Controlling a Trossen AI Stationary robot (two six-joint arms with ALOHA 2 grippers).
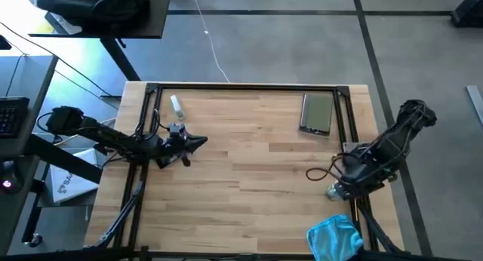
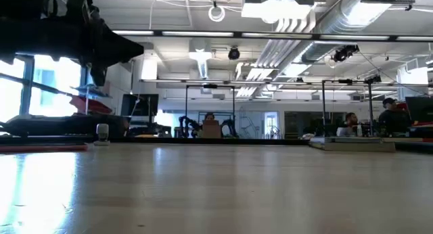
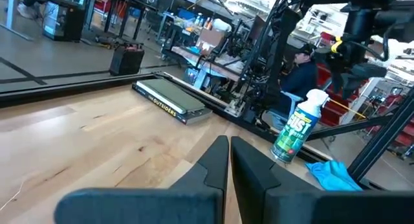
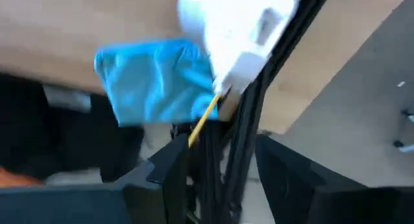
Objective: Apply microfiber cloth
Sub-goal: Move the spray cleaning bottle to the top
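Note:
The turquoise microfiber cloth lies rumpled on the table's near right corner, also seen in the right wrist view and the left wrist view. My right gripper hovers just beyond it, fingers open, pointing toward the near edge. A white-capped spray can stands between gripper and cloth; its cap and yellow straw fill the right wrist view. My left gripper hangs shut over the table's left half, pointing right.
A dark book lies flat at the far right. A small bottle stands at the far left. Black frame rails run along the table's edges. A cable loop hangs beside my right gripper.

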